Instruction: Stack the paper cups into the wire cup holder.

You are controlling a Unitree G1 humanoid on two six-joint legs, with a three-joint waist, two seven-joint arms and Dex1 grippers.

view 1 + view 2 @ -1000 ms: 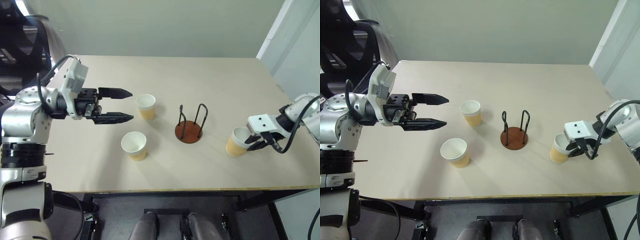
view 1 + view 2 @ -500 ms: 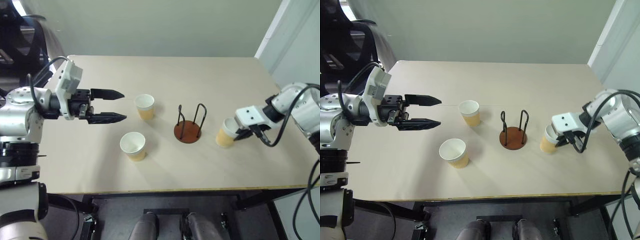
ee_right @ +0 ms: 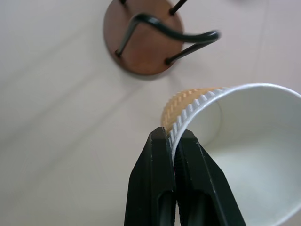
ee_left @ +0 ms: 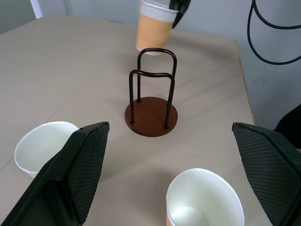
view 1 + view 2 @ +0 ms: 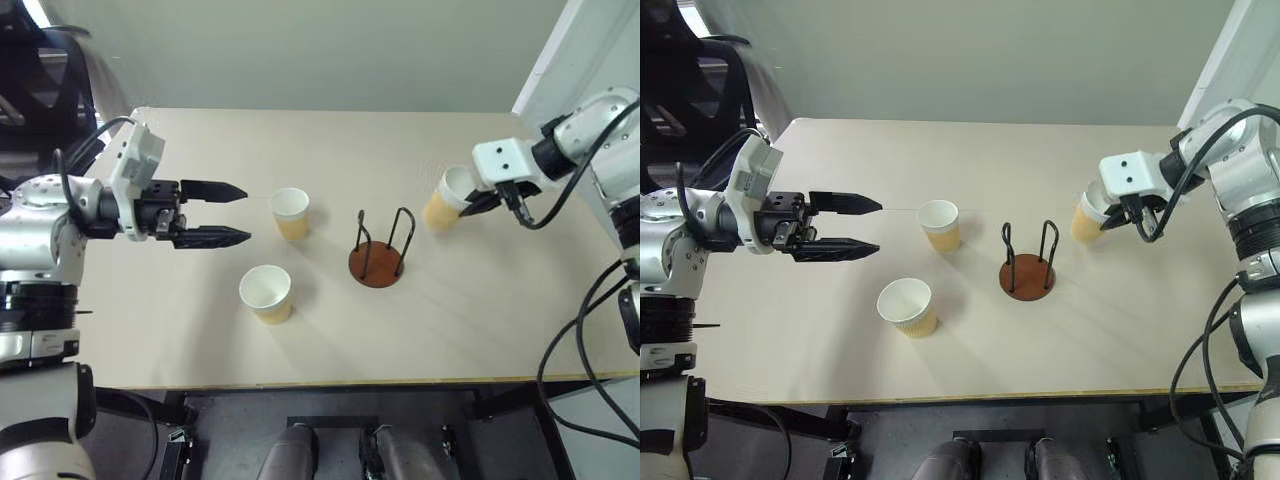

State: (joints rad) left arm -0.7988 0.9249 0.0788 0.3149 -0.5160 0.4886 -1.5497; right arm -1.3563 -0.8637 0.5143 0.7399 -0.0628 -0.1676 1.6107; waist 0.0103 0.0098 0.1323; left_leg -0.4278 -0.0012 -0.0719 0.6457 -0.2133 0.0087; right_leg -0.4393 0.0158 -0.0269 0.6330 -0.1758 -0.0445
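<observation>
1. On the pale wooden surface (image 5: 470, 300) stands a wire cup holder (image 5: 379, 249): a round reddish-brown base with two thin black wire loops rising upright from it. It sits near the middle of the surface and holds no cup.

2. Two paper cups stand upright and open-mouthed on the surface, both on the robot's left of the holder. One cup (image 5: 290, 212) is farther from the robot, and the other cup (image 5: 266, 292) is nearer the front edge. They stand apart from each other and apart from the holder.

3. A third cup (image 5: 446, 198) is lifted clear of the surface, on the robot's right of the holder and a little beyond it. It hangs tilted, its mouth turned toward the right arm.

4. The right gripper (image 3: 174, 141) has its jaws pinched tight on the rim of this raised cup, one finger inside the white wall and one outside against the ribbed tan side. In the right wrist view the holder's base lies below, just beyond the cup.

5. The left gripper (image 5: 228, 213) hovers above the surface on the robot's left, level and pointing toward the far cup. Its jaws are spread wide and hold nothing. Its fingertips are near that cup without touching it.
</observation>
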